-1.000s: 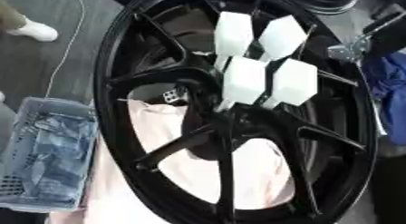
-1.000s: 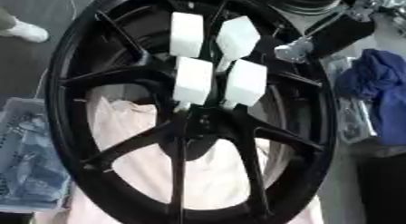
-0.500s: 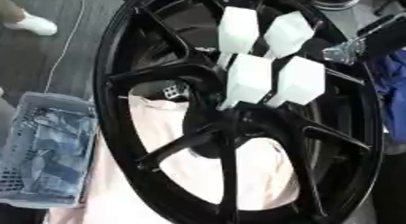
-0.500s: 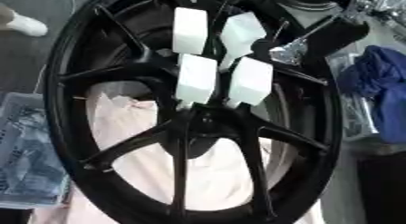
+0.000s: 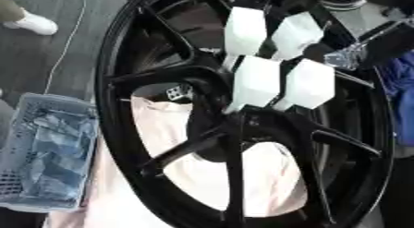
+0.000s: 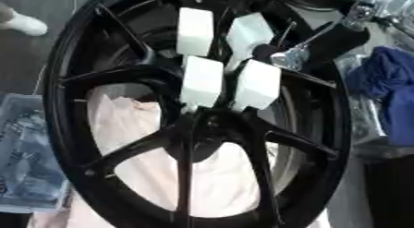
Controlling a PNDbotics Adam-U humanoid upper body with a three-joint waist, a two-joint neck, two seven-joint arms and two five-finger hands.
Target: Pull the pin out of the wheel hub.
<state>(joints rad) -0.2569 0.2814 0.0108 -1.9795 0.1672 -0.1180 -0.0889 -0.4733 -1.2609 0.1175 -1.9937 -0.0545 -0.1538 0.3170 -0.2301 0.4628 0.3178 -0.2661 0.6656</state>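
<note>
Four white block-shaped pins [image 5: 256, 80] stand in the black spoked wheel hub [image 5: 242, 125]; right hand [image 6: 323, 45] blurred, fingers unreadable; grey mesh basket [image 5: 20, 130] holds bluish plastic bags.

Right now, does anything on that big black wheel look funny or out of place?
Yes. Four white blocks stick up from the middle of the black wheel, which is odd for a wheel. The right hand reaches in from the upper right beside them. Nothing looks spilled or broken.
</note>
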